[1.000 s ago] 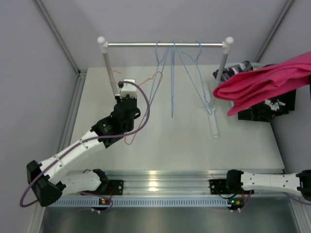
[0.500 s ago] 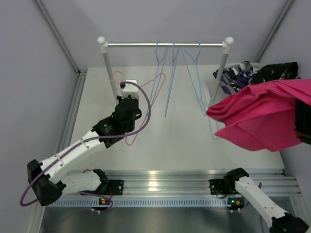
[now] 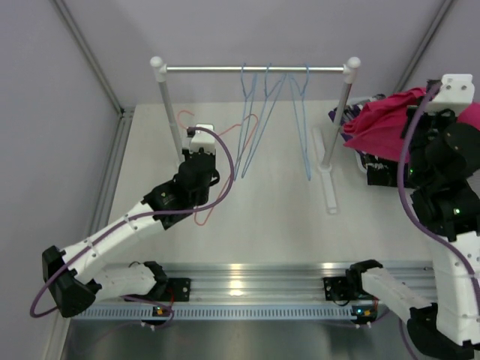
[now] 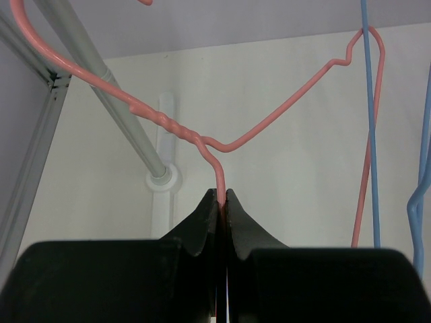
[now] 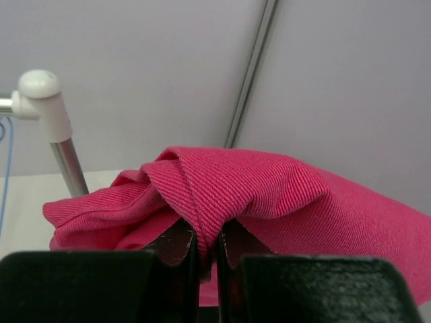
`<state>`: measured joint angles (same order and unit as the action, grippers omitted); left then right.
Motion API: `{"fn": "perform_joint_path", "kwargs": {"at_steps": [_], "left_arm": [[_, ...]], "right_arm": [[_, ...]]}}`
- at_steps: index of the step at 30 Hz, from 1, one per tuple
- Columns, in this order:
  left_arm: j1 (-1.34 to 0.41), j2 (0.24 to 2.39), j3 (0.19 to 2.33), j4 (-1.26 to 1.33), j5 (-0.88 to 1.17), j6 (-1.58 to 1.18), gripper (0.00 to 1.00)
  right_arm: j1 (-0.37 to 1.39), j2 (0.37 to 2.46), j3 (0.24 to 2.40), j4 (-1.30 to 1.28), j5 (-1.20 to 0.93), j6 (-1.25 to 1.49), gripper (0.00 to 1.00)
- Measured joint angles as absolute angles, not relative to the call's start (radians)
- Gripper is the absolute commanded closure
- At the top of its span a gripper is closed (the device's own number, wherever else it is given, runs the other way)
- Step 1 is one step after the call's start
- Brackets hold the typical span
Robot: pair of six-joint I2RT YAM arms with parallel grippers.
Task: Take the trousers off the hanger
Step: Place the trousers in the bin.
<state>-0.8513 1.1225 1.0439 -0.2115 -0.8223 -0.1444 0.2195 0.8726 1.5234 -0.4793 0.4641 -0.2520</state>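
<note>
From above, holding the hot pink trousers (image 3: 382, 124) bunched just right of the rack (image 3: 255, 69), clear of the blue hangers (image 3: 307, 142); in the left wrist view, clamping the left gripper (image 4: 221, 202) tight on a pink wire hanger (image 4: 168, 123); in the right wrist view, pinching the right gripper (image 5: 205, 245) closed on a fold of those trousers.
</note>
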Motion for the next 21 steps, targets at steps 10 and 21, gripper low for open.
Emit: {"fn": "perform_joint_path", "kwargs": {"at_steps": [10, 21], "left_arm": [[-0.862, 1.115, 1.044, -0.215, -0.819, -0.145, 1.00], [-0.890, 1.106, 1.040, -0.217, -0.818, -0.152, 1.00]], "right_arm": [[-0.006, 1.032, 1.524, -0.435, 0.442, -0.146, 1.00], [-0.326, 1.300, 1.667, -0.444, 0.102, 0.127, 1.00]]}}
